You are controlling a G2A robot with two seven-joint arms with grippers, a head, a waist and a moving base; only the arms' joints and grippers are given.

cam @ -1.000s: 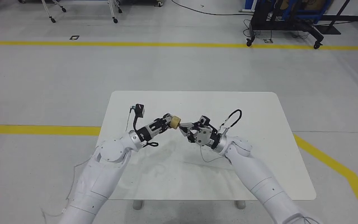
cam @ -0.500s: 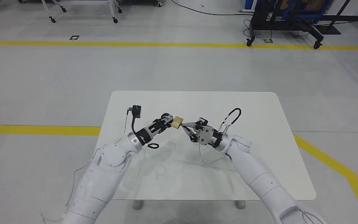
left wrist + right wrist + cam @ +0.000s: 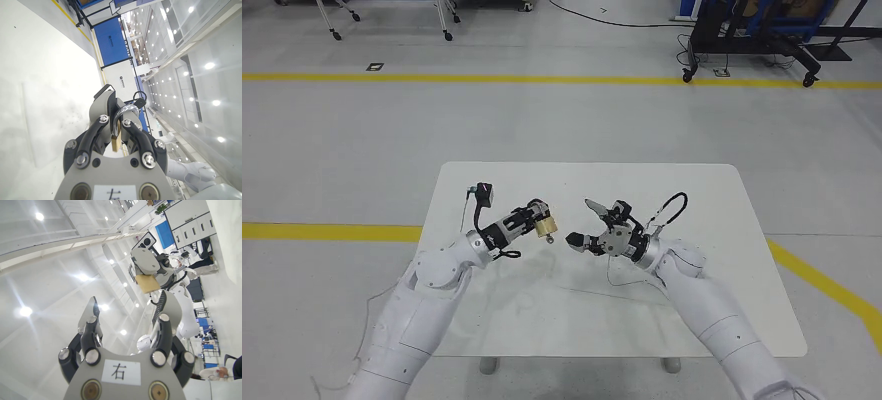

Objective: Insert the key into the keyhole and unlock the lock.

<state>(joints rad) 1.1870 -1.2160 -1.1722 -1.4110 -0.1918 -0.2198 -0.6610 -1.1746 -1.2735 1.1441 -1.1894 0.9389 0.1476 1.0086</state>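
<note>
We hold both grippers over the middle of the white counter [image 3: 692, 190], well in from all four edges, with counter surface stretching out on every side. The left gripper [image 3: 538, 218] and the right gripper [image 3: 581, 223] face each other, tips apart, with open room between them.

Left gripper: jaws clamped on the brass padlock [image 3: 545, 228], which is held up off the counter. In the left wrist view the steel shackle [image 3: 125, 110] sits between the fingers [image 3: 105, 106]. From the right wrist view the brass body [image 3: 148, 284] pokes out past the grey finger. A small stub [image 3: 150, 292] sticks out of the body's end away from the shackle. We cannot tell whether that is the key.

Right gripper: jaws spread wide and holding no object. The padlock is near them but not touching.

Around the work:
- A black cable loop [image 3: 667, 208] arcs off the right wrist behind the gripper, and a smaller loop [image 3: 510, 256] hangs at the left wrist.
- Off the counter is grey floor, with a yellow line [image 3: 332, 232] running past on the left arm's side.
- A black wheeled frame [image 3: 752, 45] stands well back at far right.
- Cart legs [image 3: 392, 20] stand well back at far left.
</note>
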